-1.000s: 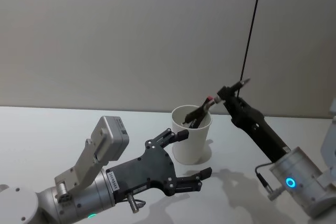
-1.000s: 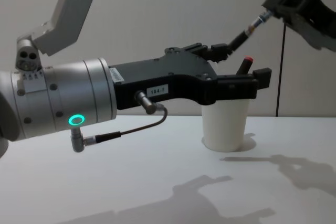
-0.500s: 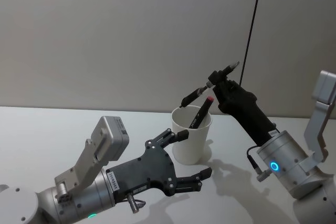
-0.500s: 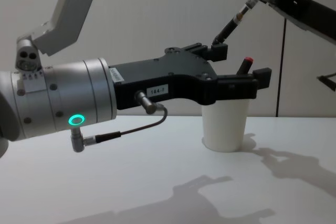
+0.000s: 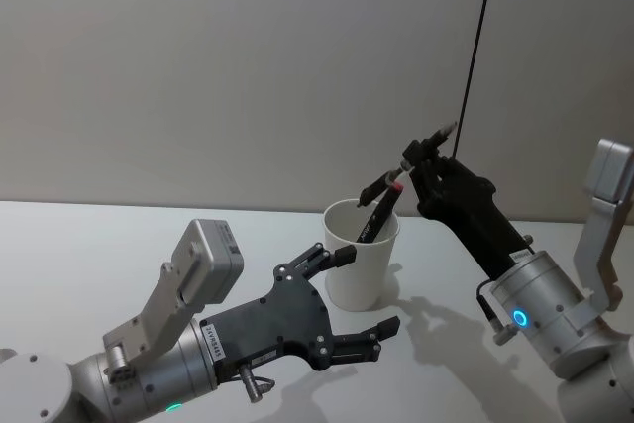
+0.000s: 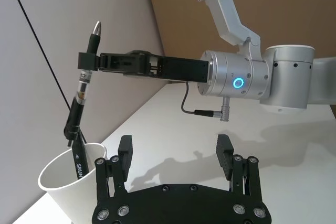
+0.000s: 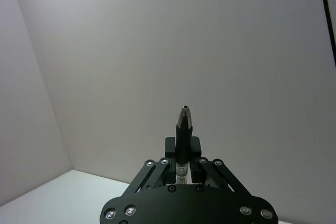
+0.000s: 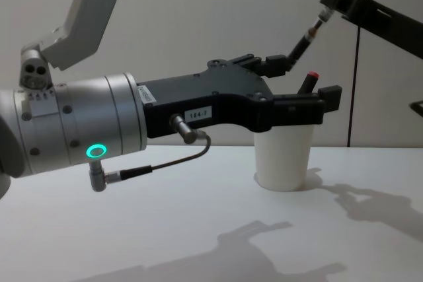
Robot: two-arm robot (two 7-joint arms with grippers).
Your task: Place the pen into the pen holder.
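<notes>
White desk (image 5: 119, 245), matte, runs across the lower part of the head view; soft grey shadows lie on it at lower right. Plain grey-white wall (image 5: 228, 66) behind, upper frame. Thin black vertical line (image 5: 477, 42) on the wall, upper right, slightly tilted. Left wrist view: brown panel (image 6: 294, 9) at upper right, meeting the pale wall along a slanted edge.

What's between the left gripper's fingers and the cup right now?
Nothing: in the left wrist view, the left gripper stands open beside the pen holder, bare table between.
</notes>
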